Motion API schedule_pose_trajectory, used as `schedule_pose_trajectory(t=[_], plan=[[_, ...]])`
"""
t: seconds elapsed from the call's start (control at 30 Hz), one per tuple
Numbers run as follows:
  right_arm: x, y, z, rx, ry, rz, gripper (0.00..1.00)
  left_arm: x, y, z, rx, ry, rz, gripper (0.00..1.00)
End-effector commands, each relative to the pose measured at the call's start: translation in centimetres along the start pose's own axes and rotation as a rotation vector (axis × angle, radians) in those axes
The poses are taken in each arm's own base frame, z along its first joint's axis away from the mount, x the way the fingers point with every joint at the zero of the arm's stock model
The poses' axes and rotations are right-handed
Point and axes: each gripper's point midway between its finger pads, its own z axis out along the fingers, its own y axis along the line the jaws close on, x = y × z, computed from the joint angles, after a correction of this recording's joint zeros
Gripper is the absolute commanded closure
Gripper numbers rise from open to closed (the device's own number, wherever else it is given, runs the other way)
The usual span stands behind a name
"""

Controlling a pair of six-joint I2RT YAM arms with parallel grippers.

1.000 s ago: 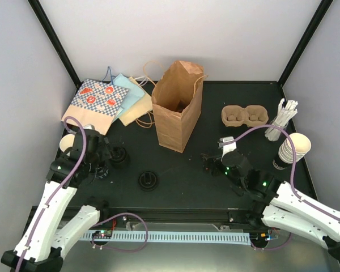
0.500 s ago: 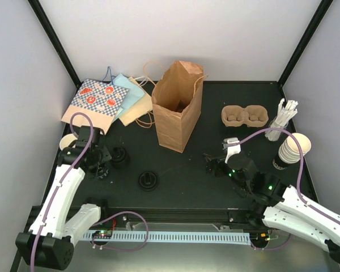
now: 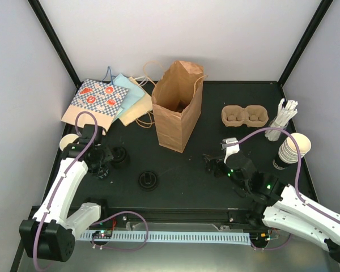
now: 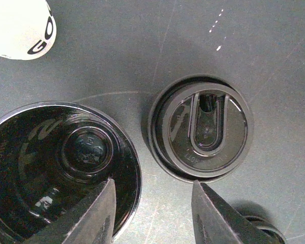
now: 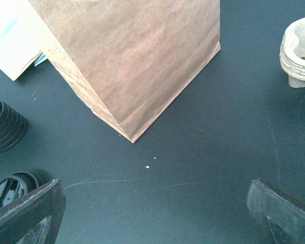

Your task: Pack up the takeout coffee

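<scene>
Carrier [image 3: 245, 116] of tan pulp, two hollows up, lies on the black table [image 3: 192, 187] in the upper right of the top view, to the right of the standing brown paper bag [image 3: 177, 105]. Below it, at the right edge, cream cups are nested in a stack [image 3: 293, 148] beside a holder of white sticks [image 3: 283, 120]. A single cup [image 3: 68, 141] sits at the far left. Black lids lie in the lower left: one lone lid [image 3: 149, 180] near the centre, and a pile [image 3: 120, 156] just right of the left hand [image 3: 99, 164]. In the left wrist view that hand's fingers [image 4: 91, 213] stand partly apart and clamp nothing. One finger is over the rim of an open black cup, and the pile lies just beside that cup on the right. The right hand [image 3: 211, 164] hovers wide open and empty at centre right, apart from the bag.
</scene>
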Motion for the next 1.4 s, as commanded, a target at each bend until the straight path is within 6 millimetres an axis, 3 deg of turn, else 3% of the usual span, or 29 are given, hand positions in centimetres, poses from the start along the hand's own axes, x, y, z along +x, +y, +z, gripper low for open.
schedule_pose_trajectory(t=[0.0, 0.07, 0.67, 0.73, 0.97, 1.37], plan=[[-0.6, -0.1, 0.0, 0.009, -0.024, 0.001, 0.0, -0.1, -0.1, 0.5, 0.013, 0.009, -0.003, 0.6], [-0.7, -0.1, 0.0, 0.01, -0.024, 0.001, 0.0, -0.1, -0.1, 0.7, 0.015, 0.013, -0.004, 0.64], [-0.6, -0.4, -0.2, 0.02, -0.022, 0.005, 0.0, 0.2, 0.1, 2.3, 0.02, 0.095, -0.023, 0.73], [-0.6, -0.4, -0.2, 0.021, -0.023, 0.006, 0.0, 0.2, 0.2, 2.4, 0.015, 0.094, -0.027, 0.78], [-0.8, -0.4, -0.3, 0.022, -0.025, 0.005, 0.0, -0.4, 1.0, 1.1, -0.023, 0.051, -0.038, 0.98], [-0.9, 0.3, 0.1, 0.008, -0.013, 0.007, 0.0, -1.0, 1.4, -1.2, -0.041, 0.023, -0.035, 0.99]])
